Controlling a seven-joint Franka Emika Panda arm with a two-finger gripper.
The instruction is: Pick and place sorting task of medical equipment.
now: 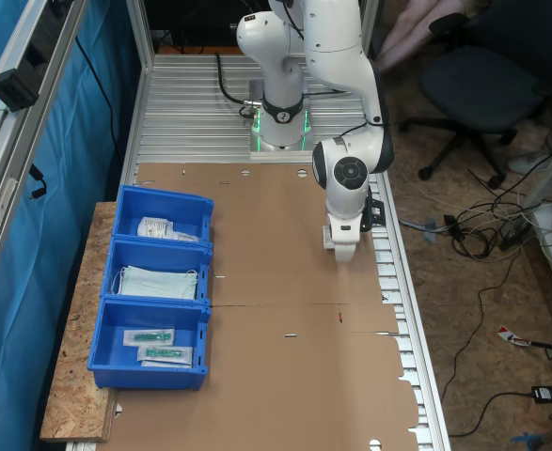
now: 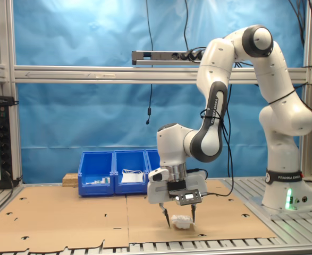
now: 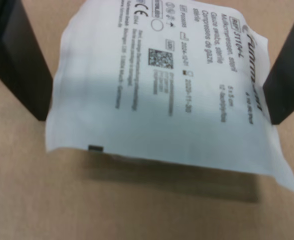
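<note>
A workbench of ribbed aluminium (image 1: 191,103) was covered by brown cardboard sheeting (image 1: 276,310). A white sachet (image 2: 180,221) lay on the cardboard near one edge, while three blue bins (image 1: 158,287) were lined up along the opposite side.

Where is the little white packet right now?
The white sachet lies on the brown cardboard between the tool's two dark fingers, in the second exterior view right of centre, far from the blue bins.
</note>
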